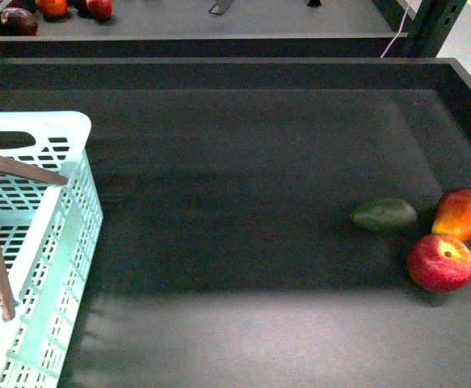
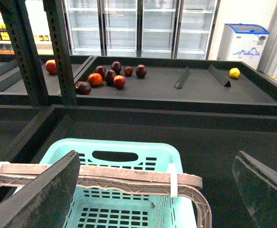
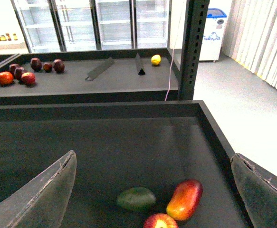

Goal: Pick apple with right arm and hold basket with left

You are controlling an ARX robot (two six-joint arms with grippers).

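The round red apple [image 1: 440, 263] with a yellowish stem patch rests on the dark tray floor at the right, touching the other fruit. In the right wrist view only its top [image 3: 160, 222] shows, below and between the wide-open fingers of my right gripper [image 3: 152, 190], which hangs above it. The mint-green basket [image 1: 37, 242] with brown handles stands at the left. My left gripper [image 2: 157, 190] is open above the basket's rim [image 2: 112, 145], its fingers either side of the brown handle [image 2: 128, 175], not touching it. Neither arm shows in the front view.
An elongated red-and-yellow fruit [image 1: 459, 213] and a dull green oval fruit [image 1: 384, 215] lie just behind the apple. The tray's raised wall [image 1: 469, 89] runs along the right and back. Beyond it another shelf holds several dark and red fruits [image 2: 110, 75], with a metal post [image 3: 191, 47].
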